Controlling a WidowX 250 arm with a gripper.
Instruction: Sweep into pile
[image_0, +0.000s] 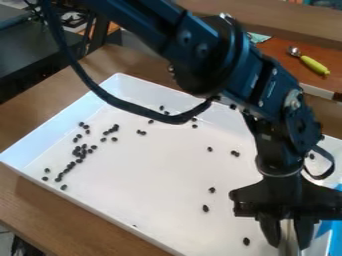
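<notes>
The black gripper (288, 243) hangs over the lower right of the white tray (147, 175), pointing down, with its fingers closed around a thin, pale metallic tool (288, 236). The tool's lower end is cut off by the view's bottom edge. Small dark beans lie scattered on the tray floor. The densest cluster (80, 151) is at the left, with a short line of beans trailing toward the lower left. Looser beans lie across the middle, and one bean (246, 241) is just left of the gripper. The arm hides part of the tray's far side.
Raised white walls surround the tray, which rests on a brown wooden table (40, 200). Something blue (325, 231) is at the tray's right edge, beside the gripper. A scoop with a yellow-green handle (314, 65) lies at the upper right. A black cable loops below the arm.
</notes>
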